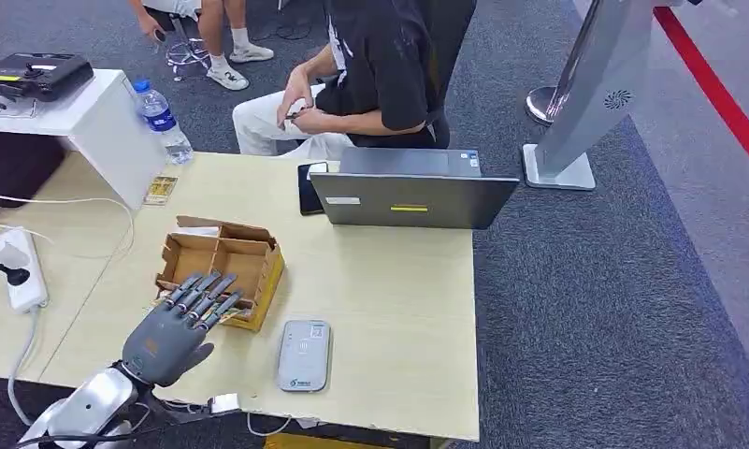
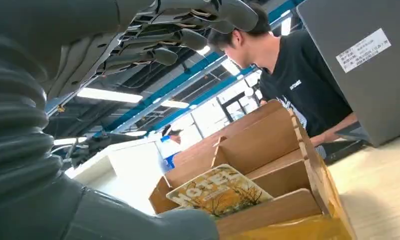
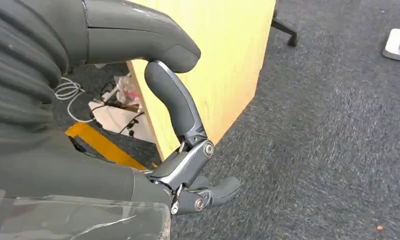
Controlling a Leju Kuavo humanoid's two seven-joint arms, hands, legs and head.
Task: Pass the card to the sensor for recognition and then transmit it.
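The left hand [image 1: 179,323] is reaching over the near edge of the box [image 1: 223,269], its fingers [image 1: 205,292] stretched out flat and spread a little, holding nothing. From the head view the fingertips are lying over the box's front compartment; whether they are touching the cardboard cannot be told. In the left wrist view the fingers [image 2: 188,37] are hovering above the box [image 2: 267,150], and the card [image 2: 217,190] is leaning tilted inside the front compartment, apart from them.

The right hand [image 3: 188,165] is hanging beside the table's edge [image 3: 222,65], over the grey carpet [image 3: 327,150], with nothing in it. Its thumb is standing out and the fingers [image 3: 217,192] are curling inward, apparently on nothing.

The sensor [image 1: 303,355] is lying flat on the table [image 1: 389,290], just right of the box and near the front edge. Behind it a laptop [image 1: 412,187] is standing, and a person [image 1: 370,84] is sitting behind that.
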